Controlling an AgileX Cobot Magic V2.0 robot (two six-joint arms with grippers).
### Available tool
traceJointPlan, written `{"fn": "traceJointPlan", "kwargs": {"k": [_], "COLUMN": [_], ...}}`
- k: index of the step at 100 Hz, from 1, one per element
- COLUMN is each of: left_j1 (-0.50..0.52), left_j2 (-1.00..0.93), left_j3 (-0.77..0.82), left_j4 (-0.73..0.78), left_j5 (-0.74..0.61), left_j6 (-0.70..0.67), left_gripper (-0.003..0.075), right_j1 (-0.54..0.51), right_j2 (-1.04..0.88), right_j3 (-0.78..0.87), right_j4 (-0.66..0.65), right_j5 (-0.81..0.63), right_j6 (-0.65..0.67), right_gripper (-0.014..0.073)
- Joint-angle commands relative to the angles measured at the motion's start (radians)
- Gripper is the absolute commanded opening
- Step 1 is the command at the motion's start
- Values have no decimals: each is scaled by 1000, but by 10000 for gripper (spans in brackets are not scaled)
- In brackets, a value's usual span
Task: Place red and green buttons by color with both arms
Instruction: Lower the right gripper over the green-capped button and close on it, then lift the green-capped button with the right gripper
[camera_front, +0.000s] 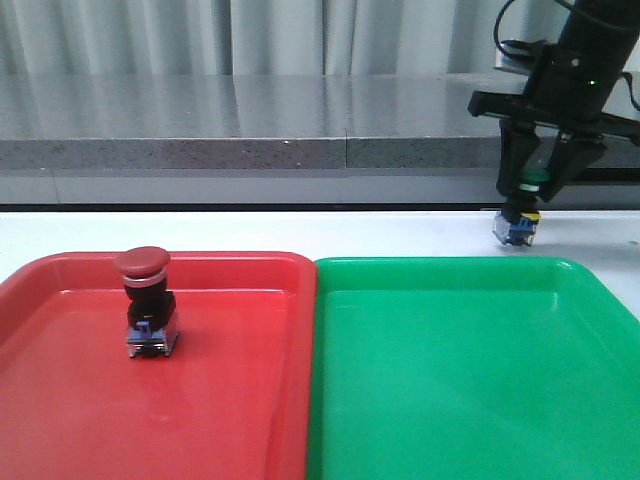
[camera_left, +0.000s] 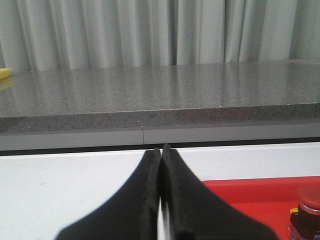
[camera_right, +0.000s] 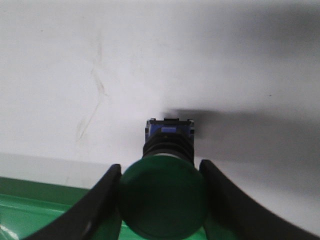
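Observation:
The red button (camera_front: 145, 300) stands upright in the red tray (camera_front: 250, 258), left of its middle. It also shows in the left wrist view (camera_left: 306, 212), at the edge of the red tray (camera_left: 250, 195). My left gripper (camera_left: 161, 149) is shut and empty over the white table beside that tray; it is out of the front view. My right gripper (camera_front: 530, 190) is shut on the green button (camera_front: 520, 222), holding it by its cap (camera_right: 164, 195), cap up. The button hangs at or just above the white table behind the far edge of the green tray (camera_front: 450, 400).
The red and green trays lie side by side at the front of the white table (camera_front: 300, 230). A grey stone ledge (camera_front: 250, 120) and curtains run along the back. The green tray's far rim (camera_right: 30, 192) lies just below the held button.

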Motion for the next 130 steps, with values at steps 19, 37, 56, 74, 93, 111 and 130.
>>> {"fn": "traceJointPlan", "kwargs": {"k": [19,37,56,74,93,111,130], "left_j1": [0,0,0,0,0,0,0], "left_j2": [-33,-33,-33,-33,-33,-33,-33], "left_j3": [11,11,11,11,11,11,11], "left_j4": [-11,-11,-11,-11,-11,-11,-11], "left_j5": [-86,-86,-86,-86,-86,-86,-86], "left_j6": [-7,-7,-7,-7,-7,-7,-7], "left_gripper": [-20,-20,-20,-20,-20,-20,-20], "right_j1": [-1,0,36,83,143,215,269], "right_j2": [-88,-151,-247,-347,-478,-594,-643], "right_j3": [-187,-184,-129,0,219,433,605], "right_j4": [17,23,25,25,25,25,27], "right_j5": [187,222,231,180,66,-57,-158], "right_j6": [-3,48,64,106,150,172,172], "right_gripper": [206,206,206,206,206,206,206]}}
